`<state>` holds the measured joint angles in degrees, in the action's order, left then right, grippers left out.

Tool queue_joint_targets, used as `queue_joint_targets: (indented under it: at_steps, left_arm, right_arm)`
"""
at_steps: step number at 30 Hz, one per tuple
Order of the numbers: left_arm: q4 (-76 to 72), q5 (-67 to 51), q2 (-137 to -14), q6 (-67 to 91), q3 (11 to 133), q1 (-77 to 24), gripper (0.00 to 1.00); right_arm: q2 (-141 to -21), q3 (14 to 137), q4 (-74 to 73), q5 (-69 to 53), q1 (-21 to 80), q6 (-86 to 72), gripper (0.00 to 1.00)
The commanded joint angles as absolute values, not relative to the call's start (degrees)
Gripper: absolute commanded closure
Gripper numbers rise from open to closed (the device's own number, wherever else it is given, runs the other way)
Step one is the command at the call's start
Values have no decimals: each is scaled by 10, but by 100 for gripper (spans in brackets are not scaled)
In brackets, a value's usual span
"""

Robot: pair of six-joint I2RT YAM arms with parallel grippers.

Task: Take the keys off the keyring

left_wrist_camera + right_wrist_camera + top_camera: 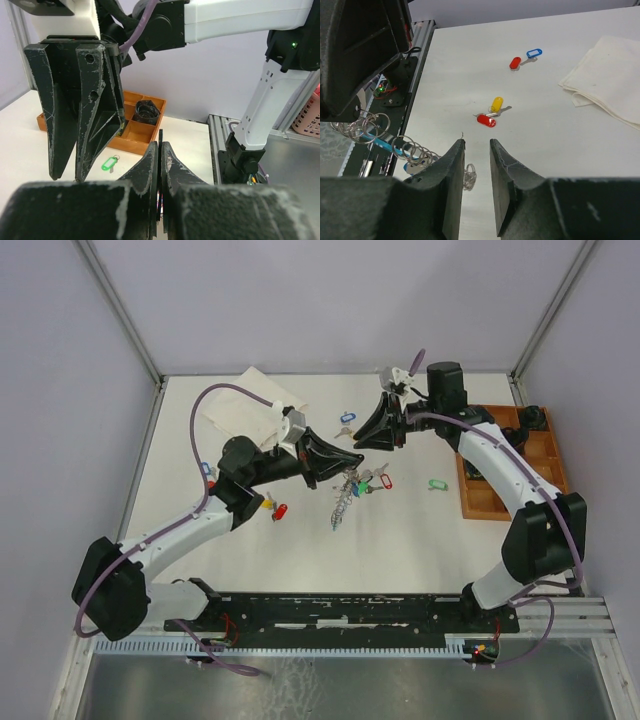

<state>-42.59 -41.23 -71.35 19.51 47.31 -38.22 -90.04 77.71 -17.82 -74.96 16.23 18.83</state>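
Keyring (342, 502) sits mid-frame, pinched tight in the left gripper (355, 462), stretching down the frame. Right gripper (363, 440) sits just above it, jaws partly open, empty.

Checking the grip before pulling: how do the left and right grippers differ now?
The left gripper has its jaws pressed shut on a thin edge of the keyring; the right gripper has its jaws apart, nothing between them. In the overhead view the left gripper sits lower, the right gripper higher. Both are black and scuffed.
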Motion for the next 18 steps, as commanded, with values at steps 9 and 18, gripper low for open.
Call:
queue_joint_targets:
  at_steps: [9, 18]
  left_arm:
    - [-479, -446, -723, 240, 496, -382, 97]
    - [-481, -450, -724, 241, 496, -385, 97]
  right_arm:
    - [-926, 849, -399, -788, 178, 443, 66]
    - [-987, 953, -759, -795, 201, 792, 66]
